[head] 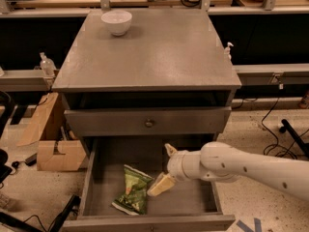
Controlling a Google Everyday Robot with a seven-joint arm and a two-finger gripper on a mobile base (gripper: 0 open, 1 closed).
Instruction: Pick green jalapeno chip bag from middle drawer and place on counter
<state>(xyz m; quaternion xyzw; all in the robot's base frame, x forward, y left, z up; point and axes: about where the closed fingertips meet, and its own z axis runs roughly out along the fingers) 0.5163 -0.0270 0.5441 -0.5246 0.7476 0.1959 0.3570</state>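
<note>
I'm on the reach: my gripper (160,170) hangs inside the middle drawer (89,178), fingers spread and holding nothing. The green jalapeno chip bag (132,190) lies just beside it at 9 o'clock. Next, I judge, I straddle the bag, pinch it, and lift it to the counter (159,47).

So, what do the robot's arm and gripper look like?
The arm is a smooth white tube with small dark dots. Its gripper, above the middle drawer, has a rounded white wrist and two cream tapered fingers. No cables show.
</note>
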